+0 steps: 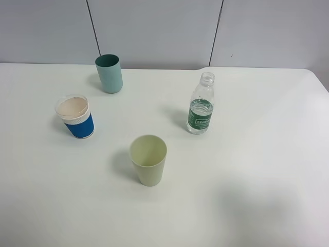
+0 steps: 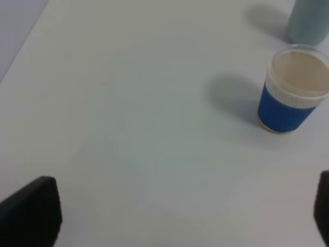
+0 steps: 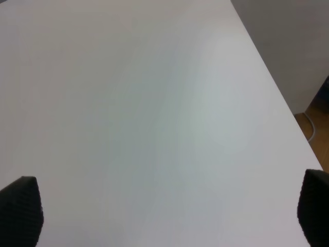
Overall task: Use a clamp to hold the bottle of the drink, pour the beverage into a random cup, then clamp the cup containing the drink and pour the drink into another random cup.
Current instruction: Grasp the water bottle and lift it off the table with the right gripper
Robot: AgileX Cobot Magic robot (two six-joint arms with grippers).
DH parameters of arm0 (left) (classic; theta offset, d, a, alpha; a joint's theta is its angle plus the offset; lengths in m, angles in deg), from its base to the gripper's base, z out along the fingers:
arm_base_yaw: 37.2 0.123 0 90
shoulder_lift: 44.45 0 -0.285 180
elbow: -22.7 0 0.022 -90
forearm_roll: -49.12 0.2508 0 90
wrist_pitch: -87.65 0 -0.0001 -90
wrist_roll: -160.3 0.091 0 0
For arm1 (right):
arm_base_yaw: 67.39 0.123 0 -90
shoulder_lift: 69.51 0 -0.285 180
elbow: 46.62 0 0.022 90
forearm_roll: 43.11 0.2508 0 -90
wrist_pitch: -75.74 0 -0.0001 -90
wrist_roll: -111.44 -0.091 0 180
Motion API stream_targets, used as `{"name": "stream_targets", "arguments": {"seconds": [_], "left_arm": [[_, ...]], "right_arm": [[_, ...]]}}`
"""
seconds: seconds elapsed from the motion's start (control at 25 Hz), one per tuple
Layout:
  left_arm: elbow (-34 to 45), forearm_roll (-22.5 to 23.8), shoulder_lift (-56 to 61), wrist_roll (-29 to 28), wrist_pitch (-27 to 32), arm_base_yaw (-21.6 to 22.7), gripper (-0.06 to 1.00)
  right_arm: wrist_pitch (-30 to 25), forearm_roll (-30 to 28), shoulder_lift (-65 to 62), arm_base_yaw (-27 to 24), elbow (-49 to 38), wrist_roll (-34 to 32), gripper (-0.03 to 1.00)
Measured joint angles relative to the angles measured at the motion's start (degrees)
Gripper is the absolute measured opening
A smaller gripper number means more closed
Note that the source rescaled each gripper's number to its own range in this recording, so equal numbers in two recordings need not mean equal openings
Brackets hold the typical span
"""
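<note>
A clear plastic bottle with a green label and no cap stands upright right of the table's middle. A pale green cup stands in front of it toward the middle. A blue cup with a white rim stands at the left and shows in the left wrist view. A teal cup stands at the back left; its base shows in the left wrist view. Neither arm shows in the exterior view. My left gripper is open and empty, well short of the blue cup. My right gripper is open and empty over bare table.
The white table has a rounded far right corner. In the right wrist view the table's edge runs diagonally, with a grey wall and a bit of wooden floor beyond it. A grey panelled wall stands behind the table.
</note>
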Motion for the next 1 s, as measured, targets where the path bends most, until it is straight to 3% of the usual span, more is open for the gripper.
{"name": "stream_targets", "arguments": {"seconds": [1.0], "left_arm": [[0.00,0.00,0.00,0.00,0.00,0.00,1.00]], "right_arm": [[0.00,0.00,0.00,0.00,0.00,0.00,1.00]]}}
